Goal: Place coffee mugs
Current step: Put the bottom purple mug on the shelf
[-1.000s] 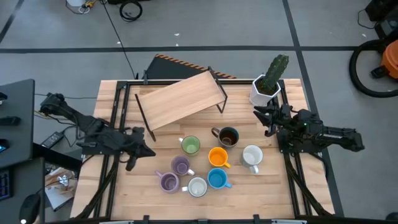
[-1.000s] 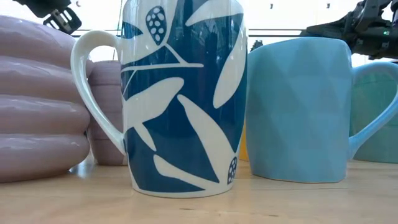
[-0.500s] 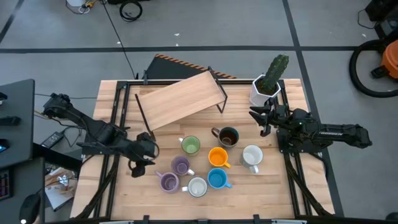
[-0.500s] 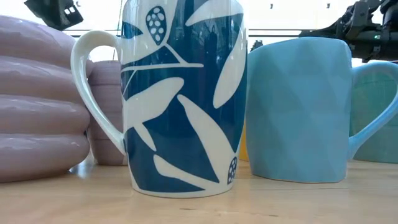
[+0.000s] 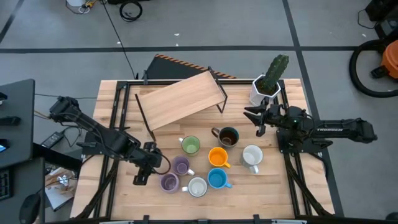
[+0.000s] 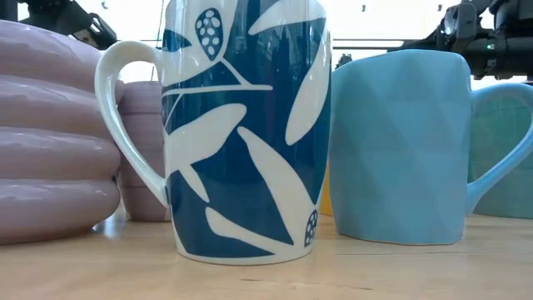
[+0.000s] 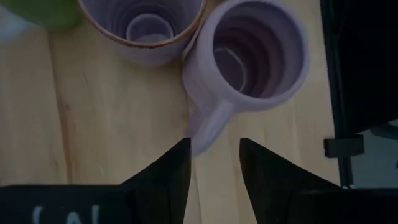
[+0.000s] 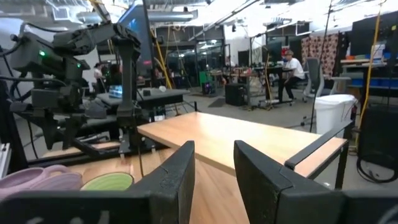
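Note:
Eight coffee mugs stand upright on their bases in a cluster on the wooden table: green, dark brown, orange, white, blue, a leaf-patterned white one and two purple ones. My left gripper hangs open over the table just left of the purple pair, pointing down. In the left wrist view its fingers stand on either side of the ridged purple mug's handle; I cannot tell whether they touch it. My right gripper is open and level, near the cactus pot.
A wooden shelf on thin black legs stands tilted at the far middle. A white faceted pot with a cactus sits at the far right corner. Bare wood lies along the near edge and at the left. People show in the room behind.
My left gripper has moved toward the table's near edge, arriving beside the two purple mugs. My right gripper has reached a little toward the table's left. No mug has moved.

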Controlling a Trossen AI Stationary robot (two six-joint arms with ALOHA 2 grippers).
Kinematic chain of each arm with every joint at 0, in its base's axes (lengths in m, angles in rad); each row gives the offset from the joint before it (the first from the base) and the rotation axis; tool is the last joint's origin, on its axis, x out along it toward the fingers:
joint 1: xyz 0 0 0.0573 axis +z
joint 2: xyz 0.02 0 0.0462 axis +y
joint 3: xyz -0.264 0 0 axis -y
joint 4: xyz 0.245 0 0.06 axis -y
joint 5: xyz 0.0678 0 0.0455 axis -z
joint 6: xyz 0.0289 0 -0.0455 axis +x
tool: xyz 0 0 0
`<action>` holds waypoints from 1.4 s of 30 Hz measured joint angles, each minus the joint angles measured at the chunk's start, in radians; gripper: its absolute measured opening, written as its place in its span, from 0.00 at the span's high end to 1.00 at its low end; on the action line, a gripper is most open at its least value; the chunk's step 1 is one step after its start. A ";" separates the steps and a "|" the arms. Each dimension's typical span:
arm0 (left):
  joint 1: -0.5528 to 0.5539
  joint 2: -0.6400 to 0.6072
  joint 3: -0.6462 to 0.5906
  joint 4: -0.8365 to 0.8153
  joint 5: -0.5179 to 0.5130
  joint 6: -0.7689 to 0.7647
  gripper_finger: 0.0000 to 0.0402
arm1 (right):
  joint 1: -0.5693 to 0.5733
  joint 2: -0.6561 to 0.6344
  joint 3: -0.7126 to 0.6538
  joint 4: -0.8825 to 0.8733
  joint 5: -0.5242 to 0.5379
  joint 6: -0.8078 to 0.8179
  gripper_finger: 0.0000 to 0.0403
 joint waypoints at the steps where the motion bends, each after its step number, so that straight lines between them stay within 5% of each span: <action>1: 0.000 0.010 0.002 -0.001 0.000 -0.001 0.65 | 0.005 0.008 0.007 0.008 0.000 -0.004 0.71; 15: 0.000 0.069 0.045 -0.042 -0.033 0.035 0.63 | 0.028 0.057 0.025 0.064 0.010 -0.055 0.71; 26: -0.072 0.092 0.046 -0.030 -0.120 0.082 0.35 | 0.028 0.061 0.025 0.064 0.011 -0.052 0.71; 42: -0.098 0.281 0.185 -0.197 -0.134 0.166 0.42 | 0.028 0.088 0.025 0.087 0.011 -0.051 0.71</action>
